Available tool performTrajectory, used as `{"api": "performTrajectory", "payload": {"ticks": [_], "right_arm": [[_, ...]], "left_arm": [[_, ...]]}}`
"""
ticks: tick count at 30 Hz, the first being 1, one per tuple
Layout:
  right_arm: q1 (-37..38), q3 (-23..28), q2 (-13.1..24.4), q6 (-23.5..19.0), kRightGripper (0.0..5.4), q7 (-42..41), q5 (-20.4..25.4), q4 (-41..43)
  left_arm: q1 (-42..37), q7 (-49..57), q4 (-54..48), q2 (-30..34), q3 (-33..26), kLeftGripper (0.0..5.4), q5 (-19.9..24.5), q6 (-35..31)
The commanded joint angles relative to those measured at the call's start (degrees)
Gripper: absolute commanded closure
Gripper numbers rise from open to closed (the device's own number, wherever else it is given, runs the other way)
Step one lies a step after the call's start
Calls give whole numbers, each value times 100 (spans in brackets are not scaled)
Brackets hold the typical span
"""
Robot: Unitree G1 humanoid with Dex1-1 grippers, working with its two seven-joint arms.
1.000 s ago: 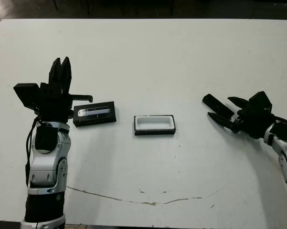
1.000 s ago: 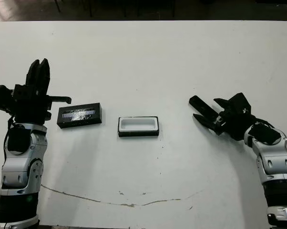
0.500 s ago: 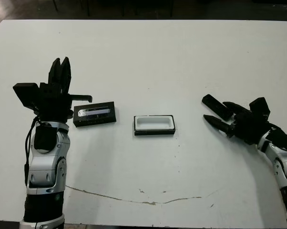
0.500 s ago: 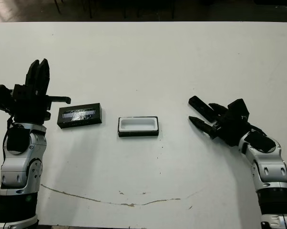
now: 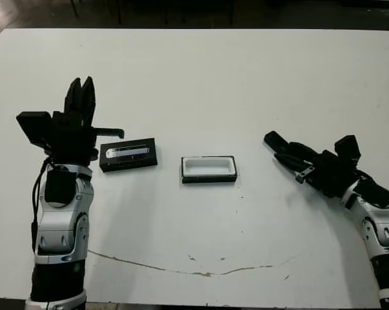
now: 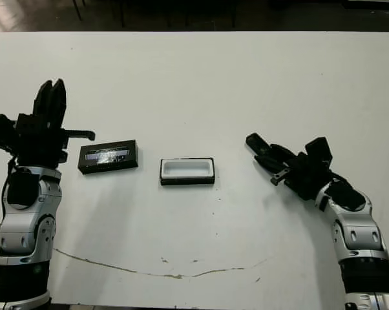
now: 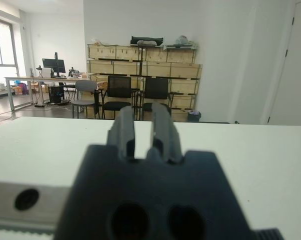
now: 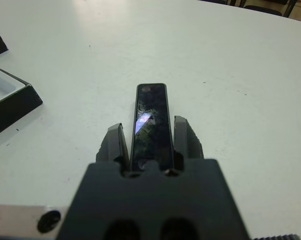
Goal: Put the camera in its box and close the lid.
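Note:
The camera (image 8: pixel 151 105), a slim black bar with a bluish glint on its face, lies on the white table at the right. My right gripper (image 5: pixel 290 157) reaches over it, one finger (image 8: pixel 115 142) pressed along each long side, shut on it. Only the far end of the camera (image 5: pixel 274 140) pokes out past the fingertips. The box (image 5: pixel 209 179), a white-lined black tray, sits open at the table's middle. To its left lies the lid (image 5: pixel 128 154) with its silvery strip up. Further left, my left gripper (image 5: pixel 81 97) stands raised, fingers together and holding nothing.
The white table (image 5: pixel 201 77) stretches bare behind the objects. A thin brown crack line (image 5: pixel 194 271) runs along the front. The left wrist view shows a room with chairs (image 7: pixel 119 92) and wooden crates beyond the table.
My right gripper has slid left and forward over the camera, and its spread fingers have come together on the camera's sides. The left arm, lid and box have not moved.

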State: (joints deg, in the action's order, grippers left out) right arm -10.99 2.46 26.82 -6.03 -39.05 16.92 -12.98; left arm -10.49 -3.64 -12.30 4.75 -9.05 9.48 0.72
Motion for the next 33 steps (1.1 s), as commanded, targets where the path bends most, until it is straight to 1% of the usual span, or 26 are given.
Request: {"api": "performTrajectory", "payload": {"ticks": [1, 2, 4, 6, 8, 13, 15, 18, 19, 20, 22, 25, 26, 27, 30, 33], "right_arm": [[526, -186, -98, -469, 507, -8, -121, -210], [522, -159, -91, -536, 507, 13, -82, -136], [486, -73, -87, -465, 507, -86, 46, -82], [376, 22, -42, -577, 507, -112, 202, 149], [200, 120, 6, -883, 507, -111, 403, 436], [-444, 258, 104, -1264, 509, -649, 1001, 924], [-707, 173, 219, -1452, 509, -810, 1071, 1263], [-1116, -28, 350, -1962, 509, -1041, 1246, 1723], [-1227, -91, 356, -2057, 510, -1125, 1296, 1780], [-1335, -179, 349, -2004, 510, -1270, 1281, 1756], [-1610, -400, 343, -2030, 510, -1660, 1276, 1531], [-2019, -743, 351, -1900, 510, -2191, 1069, 1090], [-2161, -869, 356, -1915, 510, -2332, 986, 944], [-2283, -998, 363, -1901, 510, -2451, 875, 815], [-2606, -1395, 346, -1647, 510, -2815, 460, 441], [-2785, -1694, 286, -1321, 510, -3036, 79, 240]], "left_arm": [[135, -23, 42, 77, -23, 540, -13, -103], [137, -23, 41, 78, -19, 540, -21, -96], [141, -27, 38, 77, -12, 540, -28, -85], [133, -8, 43, 54, -5, 540, -34, -85], [122, 9, 50, 30, 10, 540, -43, -81], [121, 5, 50, -41, 52, 540, 12, -68], [127, 38, 43, -76, 73, 540, -11, -63], [153, 81, 29, -100, 104, 540, -71, -33], [163, 93, 18, -108, 114, 540, -81, -36], [172, 104, 16, -112, 124, 540, -102, -20], [192, 108, 18, -105, 137, 540, -126, 12], [216, 122, -11, -115, 148, 540, -119, -5], [223, 127, -11, -113, 153, 540, -132, 11], [231, 147, -14, -110, 160, 540, -164, 19], [238, 144, 10, -119, 151, 540, -149, 64], [243, 164, 5, -117, 156, 540, -173, 58]]}}
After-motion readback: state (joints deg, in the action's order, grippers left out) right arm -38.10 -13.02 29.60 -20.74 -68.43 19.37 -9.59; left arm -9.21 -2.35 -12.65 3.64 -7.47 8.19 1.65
